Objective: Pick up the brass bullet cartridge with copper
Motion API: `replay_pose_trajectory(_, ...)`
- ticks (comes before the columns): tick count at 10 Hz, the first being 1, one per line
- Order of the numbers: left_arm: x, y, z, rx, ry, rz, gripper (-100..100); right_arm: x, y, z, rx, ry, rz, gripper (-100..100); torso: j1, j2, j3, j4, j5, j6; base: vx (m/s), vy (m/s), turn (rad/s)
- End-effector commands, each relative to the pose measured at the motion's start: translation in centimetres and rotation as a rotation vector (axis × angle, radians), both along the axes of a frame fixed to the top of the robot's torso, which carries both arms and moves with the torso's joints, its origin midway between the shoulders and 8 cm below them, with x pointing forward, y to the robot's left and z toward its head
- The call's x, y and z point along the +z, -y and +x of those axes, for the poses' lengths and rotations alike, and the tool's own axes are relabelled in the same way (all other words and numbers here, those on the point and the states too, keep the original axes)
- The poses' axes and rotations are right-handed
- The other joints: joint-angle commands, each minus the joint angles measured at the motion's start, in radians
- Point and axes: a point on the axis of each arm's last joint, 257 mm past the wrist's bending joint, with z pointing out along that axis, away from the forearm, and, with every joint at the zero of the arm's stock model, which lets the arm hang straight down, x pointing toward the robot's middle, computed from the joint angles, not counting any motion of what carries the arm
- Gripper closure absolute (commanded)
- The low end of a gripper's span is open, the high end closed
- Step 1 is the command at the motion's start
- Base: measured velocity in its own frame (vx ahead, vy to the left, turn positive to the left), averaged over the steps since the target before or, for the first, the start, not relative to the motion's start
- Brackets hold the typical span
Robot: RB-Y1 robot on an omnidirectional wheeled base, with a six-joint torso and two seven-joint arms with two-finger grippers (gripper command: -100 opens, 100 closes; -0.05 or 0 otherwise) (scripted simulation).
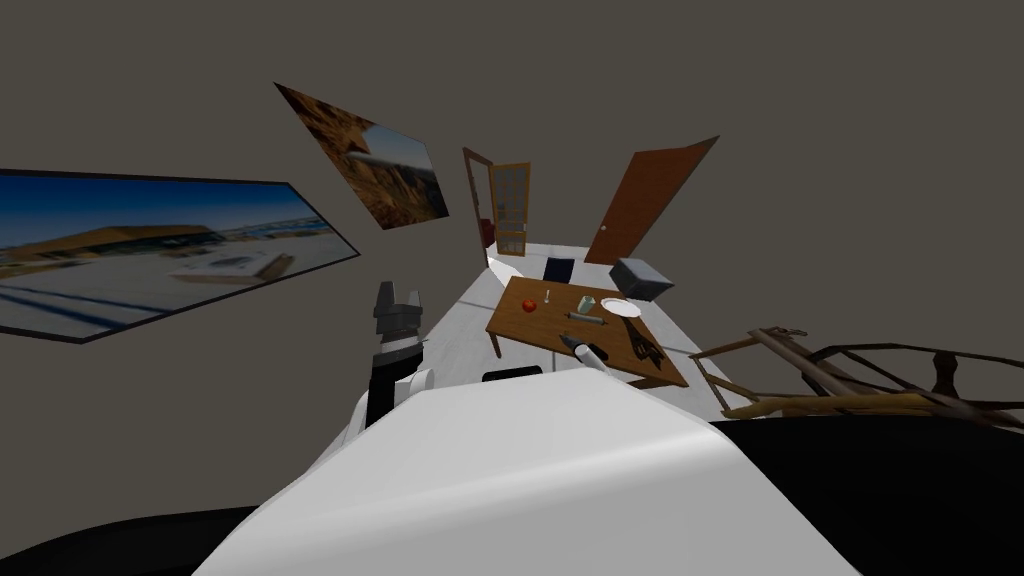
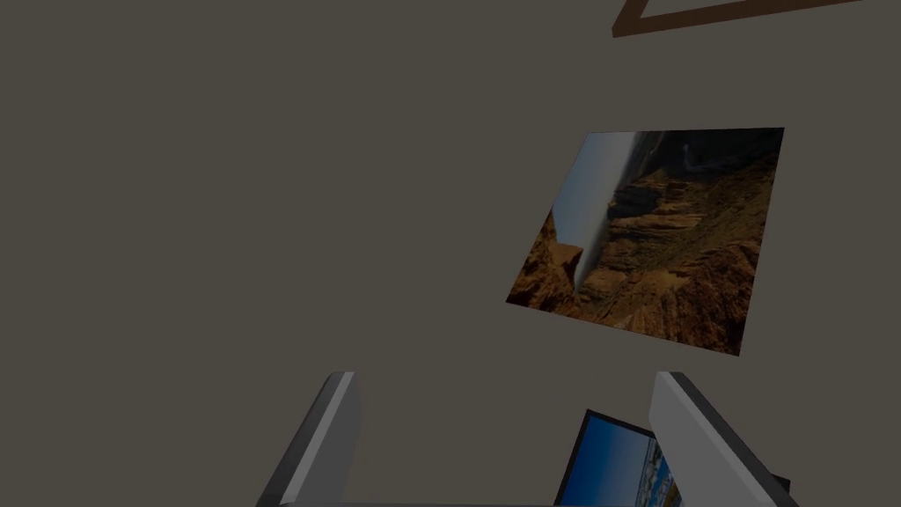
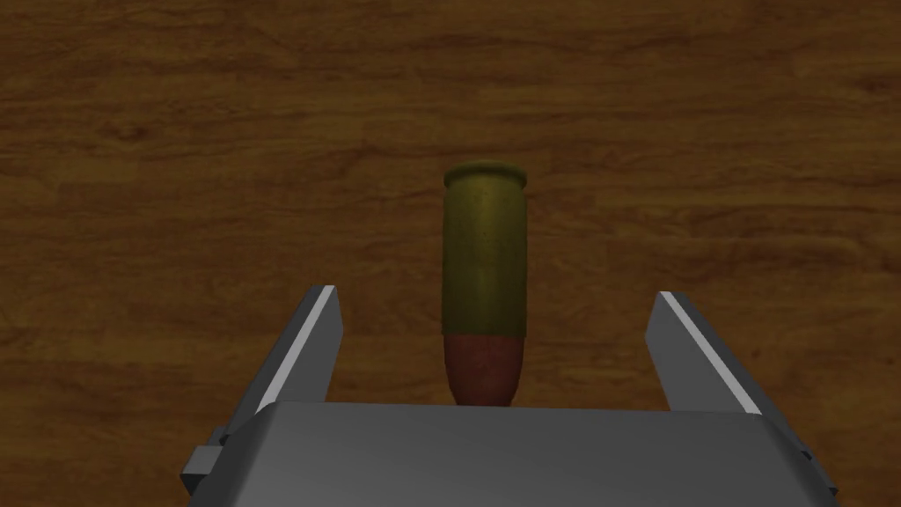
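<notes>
The right gripper point(image 3: 494, 293) is held with its jaws apart; the cartridge point(image 3: 485, 264) is seen between the two fingers point(image 3: 310, 343), touched by neither. It is laid flat on the wooden table point(image 3: 176, 158), with its olive-yellow case pointed away from the gripper body and its reddish-brown tip towards it. In the head view this gripper is placed over the table's near edge, about midway along it; a red object point(image 1: 529, 306), a small pale cup point(image 1: 586, 303) and a white plate point(image 1: 620, 307) are set towards the far edge. The left gripper point(image 1: 398, 291) is raised well off the table's left edge, its jaws likewise apart.
</notes>
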Motion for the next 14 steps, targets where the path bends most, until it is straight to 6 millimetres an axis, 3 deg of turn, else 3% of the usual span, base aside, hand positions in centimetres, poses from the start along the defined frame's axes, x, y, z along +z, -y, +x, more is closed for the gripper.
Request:
replay_pose_trajectory(1,0.0,0.0,0.0,0.0,0.0,0.0,0,-0.5,-1.0,0.0,0.001,0.001,-0.003,-100,0.0,0.0,0.0,0.0,0.0,0.0,0.063,-0.089,-0.001)
replay_pose_trajectory(3,0.0,0.0,0.0,0.0,0.0,0.0,0,-0.7,-1.4,-0.1,0.002,0.0,0.0,-100,0.0,0.0,0.0,0.0,0.0,0.0,0.032,-0.058,-0.001)
replay_pose_trajectory(4,0.0,0.0,0.0,0.0,0.0,0.0,0,-0.7,-1.4,-0.1,0.001,0.001,-0.003,100,0.002,0.002,0.001,0.0,0.0,0.0,0.004,-0.007,0.001)
replay_pose_trajectory(8,0.0,0.0,0.0,0.0,0.0,0.0,0,-0.7,-1.5,0.0,0.002,0.002,-0.002,100,0.003,0.002,0.001,0.0,0.0,0.001,0.001,0.0,0.003)
replay_pose_trajectory(9,0.0,0.0,0.0,0.0,0.0,0.0,0,-0.7,-1.5,0.0,0.002,0.002,-0.002,0,0.003,0.002,0.001,0.0,0.001,0.001,0.0,0.0,0.0)
replay_pose_trajectory(10,0.0,0.0,0.0,0.0,0.0,0.0,0,0.0,-0.1,0.0,0.0,0.002,-0.003,100,0.003,0.002,0.001,0.0,0.001,0.001,-0.044,0.059,0.011)
replay_pose_trajectory(12,0.0,0.0,0.0,0.0,0.0,0.0,0,0.7,1.1,0.0,-0.002,0.002,-0.003,100,0.009,0.006,0.003,0.0,0.002,0.001,-0.054,0.103,-0.002)
replay_pose_trajectory(13,0.0,0.0,0.0,0.0,0.0,0.0,0,0.6,0.7,0.0,-0.002,0.002,-0.007,100,0.01,0.006,0.003,0.001,0.002,0.001,-0.017,0.043,-0.008)
replay_pose_trajectory(14,0.0,0.0,0.0,0.0,0.0,0.0,0,0.6,0.7,0.0,-0.002,0.001,-0.004,0,0.007,0.005,0.002,0.0,0.001,0.001,-0.004,0.009,0.0)
